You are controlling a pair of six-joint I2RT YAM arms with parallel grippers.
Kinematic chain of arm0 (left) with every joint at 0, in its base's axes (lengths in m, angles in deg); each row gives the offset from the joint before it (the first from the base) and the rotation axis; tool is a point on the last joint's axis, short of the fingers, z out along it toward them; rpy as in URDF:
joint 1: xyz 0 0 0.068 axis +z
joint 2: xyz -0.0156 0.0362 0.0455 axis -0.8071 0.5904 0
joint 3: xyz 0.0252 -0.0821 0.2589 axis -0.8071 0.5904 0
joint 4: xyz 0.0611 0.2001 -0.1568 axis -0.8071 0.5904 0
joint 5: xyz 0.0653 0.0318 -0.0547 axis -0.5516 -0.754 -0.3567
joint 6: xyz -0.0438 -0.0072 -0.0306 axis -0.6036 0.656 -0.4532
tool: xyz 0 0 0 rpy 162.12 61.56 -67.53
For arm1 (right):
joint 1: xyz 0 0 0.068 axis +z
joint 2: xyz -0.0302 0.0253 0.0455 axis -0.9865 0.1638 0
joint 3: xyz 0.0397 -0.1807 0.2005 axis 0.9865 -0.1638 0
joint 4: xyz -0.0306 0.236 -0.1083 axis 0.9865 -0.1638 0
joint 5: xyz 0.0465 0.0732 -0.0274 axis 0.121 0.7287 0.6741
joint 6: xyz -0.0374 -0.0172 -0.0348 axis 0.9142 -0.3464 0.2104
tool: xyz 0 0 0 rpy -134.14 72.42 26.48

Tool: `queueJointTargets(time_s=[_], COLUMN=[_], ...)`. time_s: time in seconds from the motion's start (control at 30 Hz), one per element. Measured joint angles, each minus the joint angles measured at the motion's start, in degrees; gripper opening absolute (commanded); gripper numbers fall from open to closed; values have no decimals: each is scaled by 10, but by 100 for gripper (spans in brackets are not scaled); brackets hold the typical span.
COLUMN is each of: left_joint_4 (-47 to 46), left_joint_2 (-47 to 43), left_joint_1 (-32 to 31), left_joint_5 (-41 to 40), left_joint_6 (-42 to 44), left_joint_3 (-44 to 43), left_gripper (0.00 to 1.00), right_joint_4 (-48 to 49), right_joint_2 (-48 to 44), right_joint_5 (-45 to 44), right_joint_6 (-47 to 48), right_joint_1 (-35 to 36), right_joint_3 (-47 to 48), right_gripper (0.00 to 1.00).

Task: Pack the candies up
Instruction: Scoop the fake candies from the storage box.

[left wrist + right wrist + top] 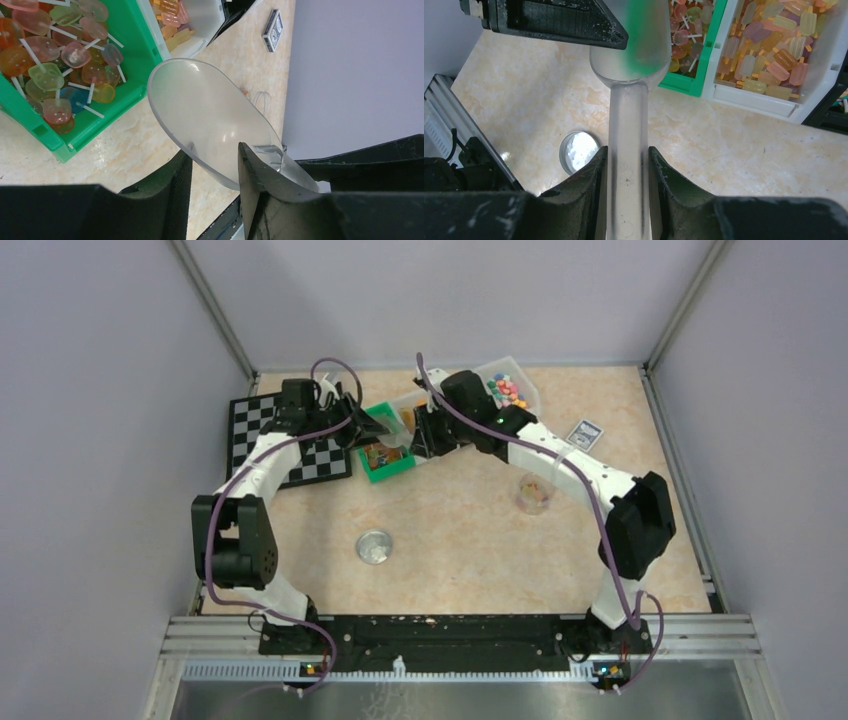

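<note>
Right gripper (627,152) pinches the clear scoop (626,115) by its handle; left gripper (214,152) straddles the bowl, grip unclear. Opposed pulls could drop it by the green bin (137,35), ten o'clock.

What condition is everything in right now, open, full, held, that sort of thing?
clear scoop: empty, held by both grippers.
left gripper: shut on the bowl.
right gripper: shut on the handle.
clear jar: open, some candies inside.
lid: off, lying apart.
green bin: full of lollipops.
</note>
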Motion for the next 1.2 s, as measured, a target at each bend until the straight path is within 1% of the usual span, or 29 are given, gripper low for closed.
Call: queueJointTargets(time_s=[0.1,0.17,0.27,0.4,0.5,0.6,0.63,0.73,0.93,1.03,1.13,1.2], left_joint_4=[1,-2,-32,-64,-74,-85,-88,-95,-106,-106,-106,-107], left_joint_2=[0,0,-4,-9,-9,-11,-12,-16,-20,-20,-20,-20], left_joint_1=[1,0,0,0,1,4,4,5,5,6,6,6], left_joint_5=[7,16,37,65,72,74,74,76,81,82,85,89], left_joint_6=[-11,-25,-58,-105,-125,-136,-139,-148,-167,-174,-181,-189], left_joint_3=[0,1,19,49,56,58,58,60,75,82,86,87], left_gripper=[1,0,0,0,0,0,0,0,0,0,0,0], right_joint_4=[32,63,122,194,216,228,231,254,294,331,364,379], right_joint_2=[-22,-43,-81,-123,-131,-131,-132,-141,-153,-160,-165,-169], right_joint_5=[-3,-5,-9,-11,-13,-13,-13,-12,-5,4,14,17], right_joint_6=[15,25,35,46,56,64,66,69,70,70,70,74], right_joint_1=[0,0,0,0,0,0,0,0,0,-1,-1,-1], right_joint_3=[-38,-74,-134,-202,-213,-213,-214,-230,-261,-277,-284,-285], right_gripper=[5,10,15,18,22,18,18,25,31,34,34,27])
